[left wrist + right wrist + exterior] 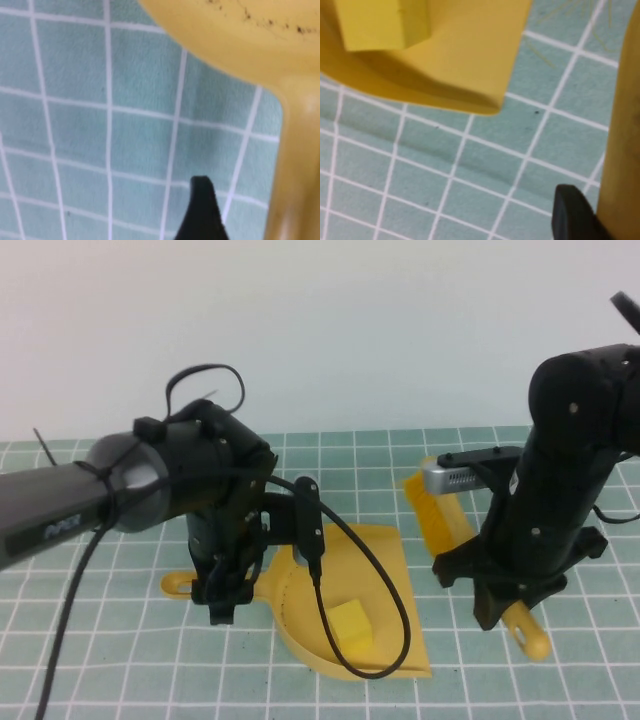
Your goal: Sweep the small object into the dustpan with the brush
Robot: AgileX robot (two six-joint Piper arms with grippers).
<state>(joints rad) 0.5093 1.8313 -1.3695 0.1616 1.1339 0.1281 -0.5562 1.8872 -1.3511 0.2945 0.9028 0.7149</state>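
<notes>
Cube [352, 623]: already inside the dustpan [385, 550], close to the open lip, between the two grippers and nearer the left one. Sweep judged done; only parking of the tools remaining.

Cable [408, 615]: looped from the left wrist across the pan, round the cube, down to the lip.

Left gripper [225, 608]: raised over the mat [100, 660], above the pan handle [178, 584]. Jaws open; handle seen just beside it in the left wrist view, not clamped.

Right gripper [492, 612]: just outboard of the pan's far side edge, pinching the brush [440, 515] on its stem, with the bristles beyond it toward the back of the table and the stem end [533, 638] poking out toward the camera.

Hazards from here:
- Cube spilling back over the lip, through any tilt or jolt of the pan by the left arm; avoid lifting the handle end
- Cable dragging the cube or the pan along during a left arm retreat; check the loop before moving
- Bristles or stem striking the pan edge on a right arm swing inward; withdraw away from the pan
- Brush slipping, given a grip far from the bristle end
</notes>
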